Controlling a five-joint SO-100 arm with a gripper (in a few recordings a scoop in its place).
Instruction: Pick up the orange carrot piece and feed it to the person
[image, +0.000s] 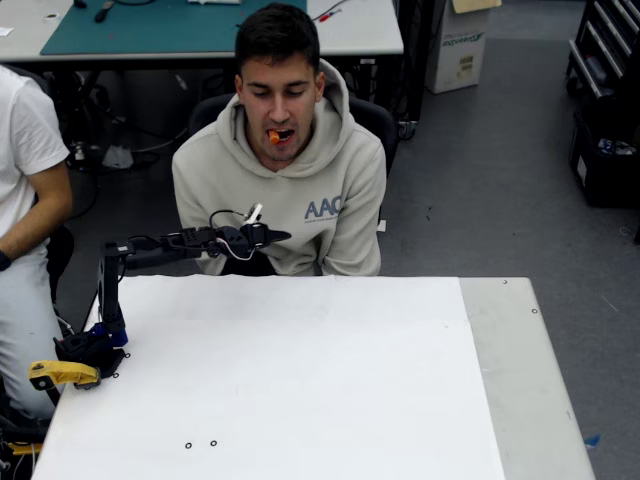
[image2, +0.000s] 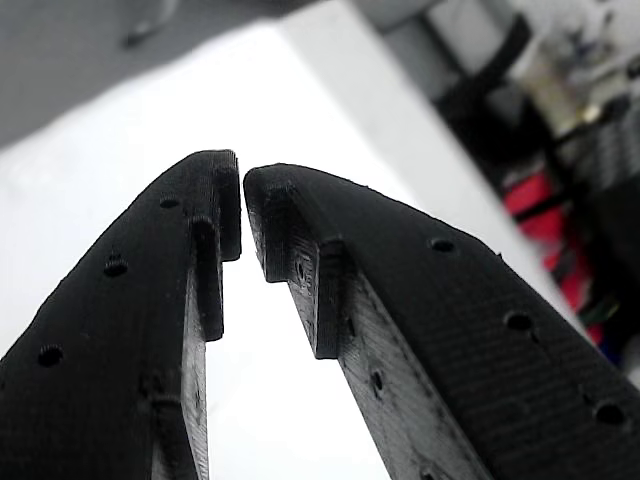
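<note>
Carrot delivered, as I read it: the one orange carrot piece (image: 273, 136) sits in the mouth of the person (image: 282, 170) in the beige hoodie.

My gripper (image: 283, 237) hangs empty below his chest, its tips nearly touching in the wrist view (image2: 242, 180). I count one carrot piece, one arm, two people; next I'd pull back over the table (image: 300, 390).

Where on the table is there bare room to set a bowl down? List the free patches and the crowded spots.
Free: the broad white sheet from centre to its right edge, and the grey table strip beyond it. Two small black rings mark the near-left part. Crowded: the far-left corner, with the arm's base and yellow part, and the far edge beneath the gripper by the person.
</note>
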